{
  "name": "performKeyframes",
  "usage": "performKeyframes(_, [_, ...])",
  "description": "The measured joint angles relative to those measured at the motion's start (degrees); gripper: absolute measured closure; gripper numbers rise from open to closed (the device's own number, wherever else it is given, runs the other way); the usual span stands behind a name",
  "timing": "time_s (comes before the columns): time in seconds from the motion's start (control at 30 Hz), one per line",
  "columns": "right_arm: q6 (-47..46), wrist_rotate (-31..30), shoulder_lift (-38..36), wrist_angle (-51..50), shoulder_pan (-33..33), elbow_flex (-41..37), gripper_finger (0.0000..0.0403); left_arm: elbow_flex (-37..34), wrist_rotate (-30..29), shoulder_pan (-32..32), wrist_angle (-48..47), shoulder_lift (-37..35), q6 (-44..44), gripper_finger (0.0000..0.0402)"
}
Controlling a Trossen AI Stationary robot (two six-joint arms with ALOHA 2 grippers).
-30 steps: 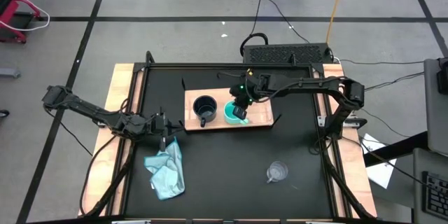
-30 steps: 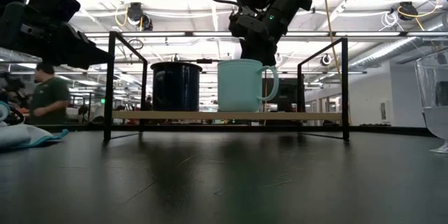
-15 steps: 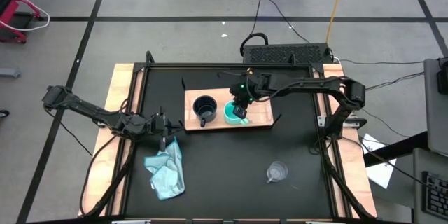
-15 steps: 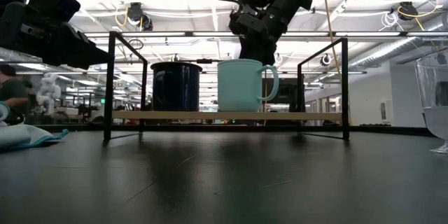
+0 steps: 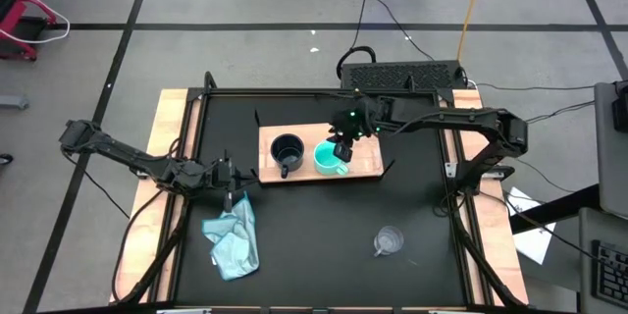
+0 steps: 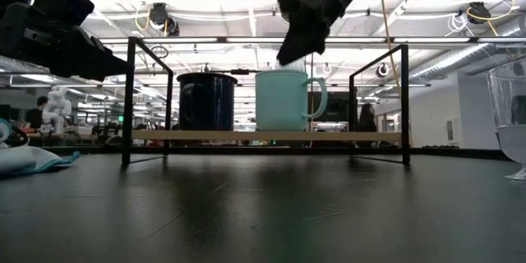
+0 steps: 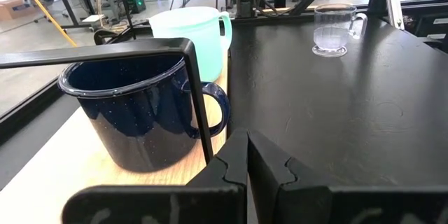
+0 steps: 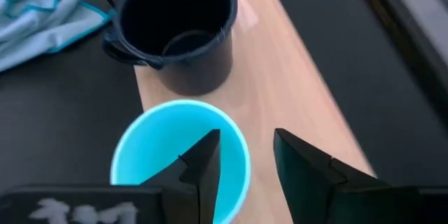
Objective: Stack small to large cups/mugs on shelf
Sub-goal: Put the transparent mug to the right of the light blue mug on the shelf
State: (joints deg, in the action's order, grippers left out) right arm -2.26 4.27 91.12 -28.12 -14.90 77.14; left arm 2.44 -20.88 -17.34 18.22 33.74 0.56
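Note:
The wooden shelf (image 5: 365,163) lies at the table's middle. On it the dark navy mug (image 5: 286,151) stands upright on the left, with the turquoise mug (image 5: 327,160) upright to its right. Both also show in the low view: navy mug (image 6: 205,100), turquoise mug (image 6: 283,100). My right gripper (image 8: 245,157) is open and hangs clear above the turquoise mug (image 8: 178,157), as the low view shows for the right gripper (image 6: 300,41). The clear glass cup (image 5: 389,241) stands on the tabletop near the front right. My left gripper (image 7: 246,161) is shut, left of the shelf, facing the navy mug (image 7: 140,112).
A light blue cloth (image 5: 234,236) lies crumpled on the tabletop in front of my left gripper. Thin black brackets (image 6: 130,99) rise at the shelf's corners. Bare black tabletop (image 5: 314,235) stretches between shelf and glass cup. Wooden rails (image 5: 169,128) border the table's sides.
My right gripper has risen from the turquoise mug's rim and drifted a little toward the table's far right. The mug stays upright on the shelf.

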Motion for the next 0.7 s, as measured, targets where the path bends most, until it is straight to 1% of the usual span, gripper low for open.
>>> performKeyframes(0.13, [4.7, 0.2, -3.4, -0.1, 0.0, 0.0, 0.0278, 0.0, 0.0, 0.0, 0.1, 0.0, 0.2, 0.0396])
performKeyframes(0.2, [7.8, 0.4, -5.3, -0.7, 0.3, 0.0, 0.0289, 0.0, 0.0, 0.0, 0.1, 0.0, 0.3, 0.0396])
performKeyframes(0.27, [9.7, 0.5, -7.3, -0.8, 0.4, 0.0, 0.0314, 0.0, 0.0, 0.0, 0.2, 0.0, 0.6, 0.0396])
performKeyframes(0.37, [12.0, 0.5, -10.0, -1.7, 1.0, 0.0, 0.0375, 0.0, 0.0, 0.0, 1.2, 0.0, 0.4, 0.0396])
performKeyframes(0.4, [12.9, 0.5, -10.9, -2.1, 1.3, -0.1, 0.0388, 0.0, 0.0, 0.0, 1.8, 0.0, -0.1, 0.0396])
performKeyframes(0.53, [13.5, 0.5, -16.0, -2.0, 2.4, -3.0, 0.0394, 0.0, 0.0, 0.0, 4.1, 0.0, -2.6, 0.0396])
performKeyframes(0.7, [12.5, 0.7, -23.9, 2.9, 3.7, -11.3, 0.0401, 0.0, 1.0, 0.0, 7.6, -1.3, -6.8, 0.0396])
